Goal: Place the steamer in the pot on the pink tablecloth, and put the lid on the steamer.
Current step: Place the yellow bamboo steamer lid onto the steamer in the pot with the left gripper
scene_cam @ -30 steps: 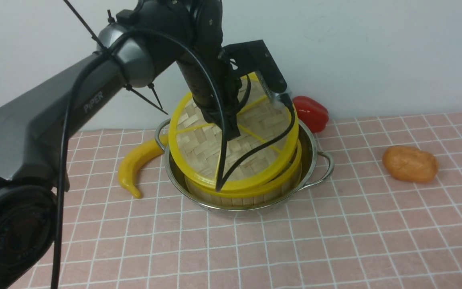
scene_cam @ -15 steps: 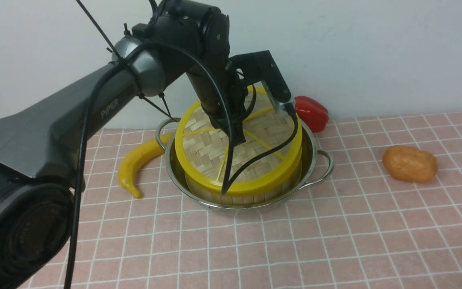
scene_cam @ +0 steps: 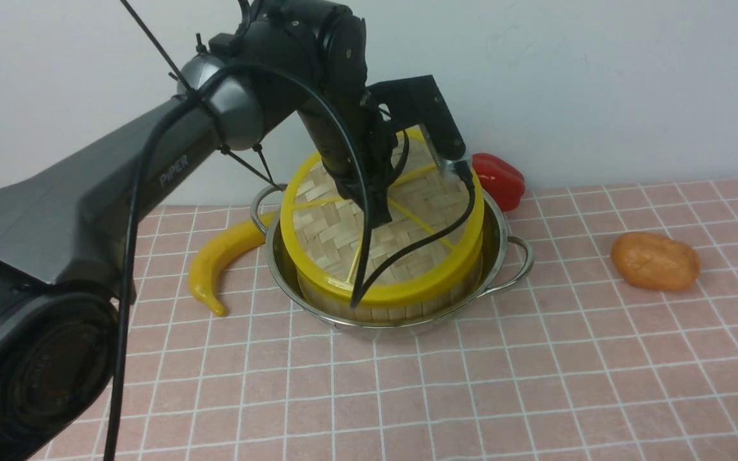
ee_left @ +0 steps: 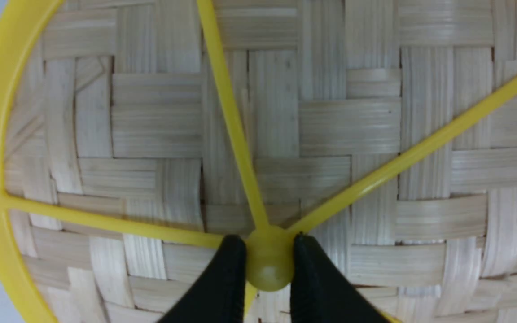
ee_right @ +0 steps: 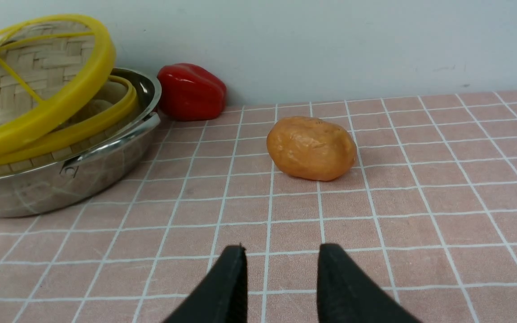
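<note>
The steamer (scene_cam: 394, 312) sits inside the steel pot (scene_cam: 369, 326) on the pink tablecloth (scene_cam: 471, 384). My left gripper (scene_cam: 378, 218) is shut on the yellow hub of the lid (scene_cam: 324, 237). The lid is tilted over the steamer, its near edge down at the steamer's rim. In the right wrist view the lid (ee_right: 38, 72) stands raised above the steamer rim (ee_right: 101, 121) on the wall side. In the left wrist view both fingers clamp the hub (ee_left: 269, 264). My right gripper (ee_right: 282, 250) is open and empty, low over the cloth, right of the pot (ee_right: 83, 175).
A yellow banana (scene_cam: 215, 262) lies against the pot's left side. A red pepper (scene_cam: 497, 179) sits behind the pot at the wall. An orange potato-like toy (scene_cam: 654, 261) lies on the cloth to the right, ahead of my right gripper.
My left gripper has carried the lid a little to the right and down. The lid is less tilted and now covers the steamer's near rim. The right gripper's motion cannot be judged.
</note>
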